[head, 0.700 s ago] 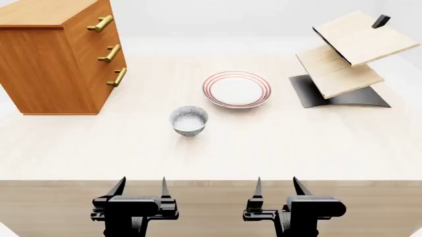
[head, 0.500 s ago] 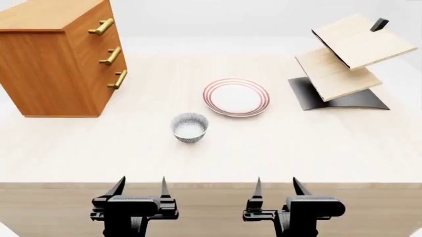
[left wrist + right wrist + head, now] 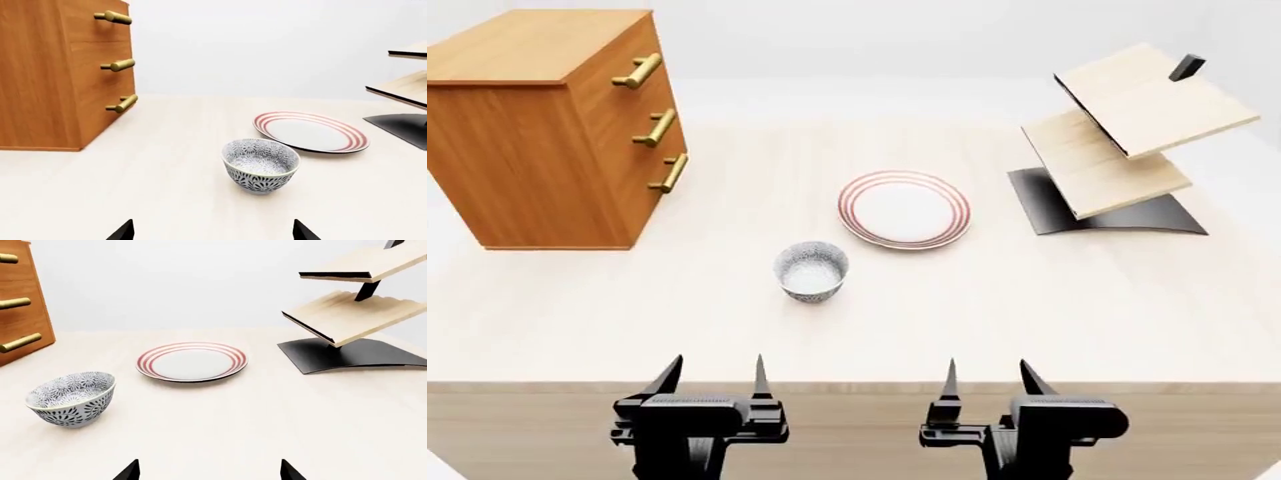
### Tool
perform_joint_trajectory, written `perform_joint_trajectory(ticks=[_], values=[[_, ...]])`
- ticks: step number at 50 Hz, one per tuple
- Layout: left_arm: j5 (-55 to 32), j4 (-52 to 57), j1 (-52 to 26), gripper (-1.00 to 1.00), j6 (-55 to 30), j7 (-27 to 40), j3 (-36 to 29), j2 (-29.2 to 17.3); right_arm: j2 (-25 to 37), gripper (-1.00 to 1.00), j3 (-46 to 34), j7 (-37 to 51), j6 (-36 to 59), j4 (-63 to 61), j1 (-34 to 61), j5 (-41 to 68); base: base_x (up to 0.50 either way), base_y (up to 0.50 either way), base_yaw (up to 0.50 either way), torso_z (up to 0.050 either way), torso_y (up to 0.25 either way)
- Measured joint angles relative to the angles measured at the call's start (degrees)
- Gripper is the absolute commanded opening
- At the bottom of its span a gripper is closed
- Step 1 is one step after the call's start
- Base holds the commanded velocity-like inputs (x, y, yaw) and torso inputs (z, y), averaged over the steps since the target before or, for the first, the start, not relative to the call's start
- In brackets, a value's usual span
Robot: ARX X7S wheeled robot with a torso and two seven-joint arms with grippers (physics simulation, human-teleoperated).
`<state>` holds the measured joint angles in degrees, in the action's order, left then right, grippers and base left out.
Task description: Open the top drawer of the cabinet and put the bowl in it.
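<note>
Nothing done yet: top drawer (image 3: 637,71) shut at ten o'clock, bowl (image 3: 811,270) on desk (image 3: 961,300), left gripper (image 3: 710,378) and right gripper (image 3: 988,378) spread, empty.

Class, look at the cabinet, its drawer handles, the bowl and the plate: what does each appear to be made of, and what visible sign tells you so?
The cabinet looks like warm brown wood with a smooth finish: grain lines run down its side. The handles look like polished brass: golden with a sheen. The bowl seems glazed ceramic: white with a fine blue-grey printed pattern. The plate also seems glazed ceramic: smooth white with red rings.
</note>
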<state>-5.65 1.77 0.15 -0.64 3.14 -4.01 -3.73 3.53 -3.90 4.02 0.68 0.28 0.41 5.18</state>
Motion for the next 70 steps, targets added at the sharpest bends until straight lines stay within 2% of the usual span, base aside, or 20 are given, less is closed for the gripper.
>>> perform_joint_trajectory(ticks=[9,14,70], values=[[-1.13,0.32,-0.03,1.0,-0.27,0.53,-0.63,-0.67,0.61,1.0,-0.63,0.63,-0.42,0.1,0.03,1.14,0.0,0.0,0.0,0.05,0.021],[-1.77,0.27,-0.1,1.0,-0.31,0.92,-0.81,-0.89,0.97,1.0,-1.04,1.1,-0.53,0.14,0.09,1.38,0.0,0.07,0.0,0.0,0.0],[-6.42,0.73,-0.18,1.0,-0.77,4.69,-2.93,-3.64,3.67,1.0,-5.2,5.4,-1.32,-0.06,0.06,2.98,0.0,0.49,0.0,0.0,0.0]])
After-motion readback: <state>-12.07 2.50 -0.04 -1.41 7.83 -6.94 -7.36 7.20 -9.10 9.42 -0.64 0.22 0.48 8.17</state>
